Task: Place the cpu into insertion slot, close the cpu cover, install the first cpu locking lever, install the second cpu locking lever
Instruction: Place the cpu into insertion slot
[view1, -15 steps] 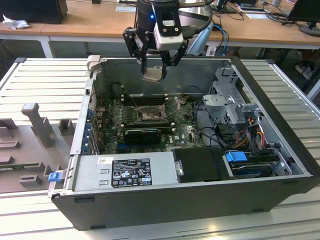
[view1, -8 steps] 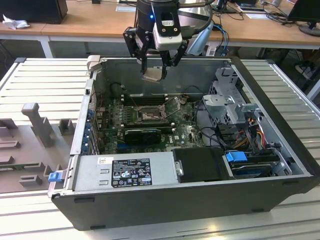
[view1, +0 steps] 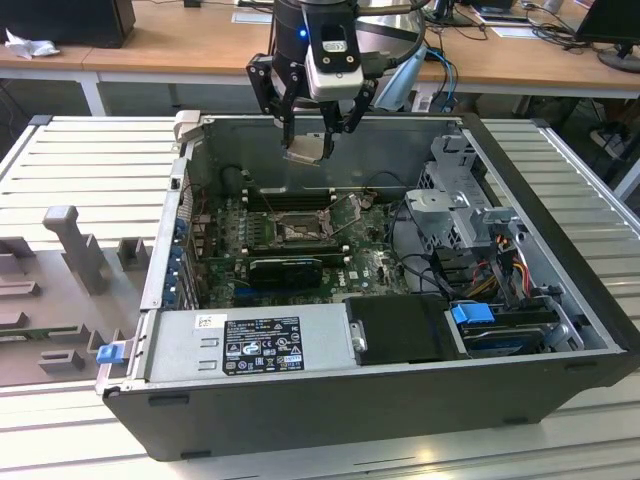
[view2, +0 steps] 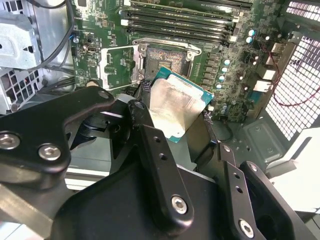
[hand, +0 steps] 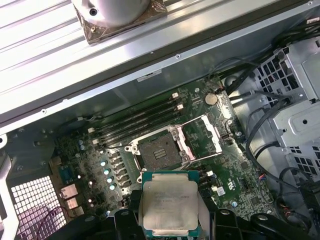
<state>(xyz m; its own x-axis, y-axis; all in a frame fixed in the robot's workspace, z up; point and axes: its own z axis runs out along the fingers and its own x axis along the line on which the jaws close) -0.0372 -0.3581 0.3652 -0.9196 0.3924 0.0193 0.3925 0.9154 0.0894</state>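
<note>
My gripper (view1: 312, 140) hangs over the open computer case, shut on the cpu (view1: 304, 151), a small square chip with a pale metal top. Both wrist views show the cpu (view2: 176, 107) (hand: 169, 202) clamped by its edges between the black fingers (view2: 141, 107), tilted and well above the board. The insertion slot (view1: 298, 232) (view2: 165, 59) (hand: 157, 150) lies bare on the green motherboard, a black square with a shiny rim. The cpu cover (view2: 117, 64) (hand: 203, 134) is swung open beside the slot. A thin lever (view1: 347, 207) sticks up near the slot.
Long black memory slots (view1: 288, 197) run behind the slot and a dark card (view1: 285, 268) lies in front of it. A drive cage (view1: 450, 200) and cables (view1: 490, 265) fill the exterior view's right. The grey power supply (view1: 250, 345) spans the near wall.
</note>
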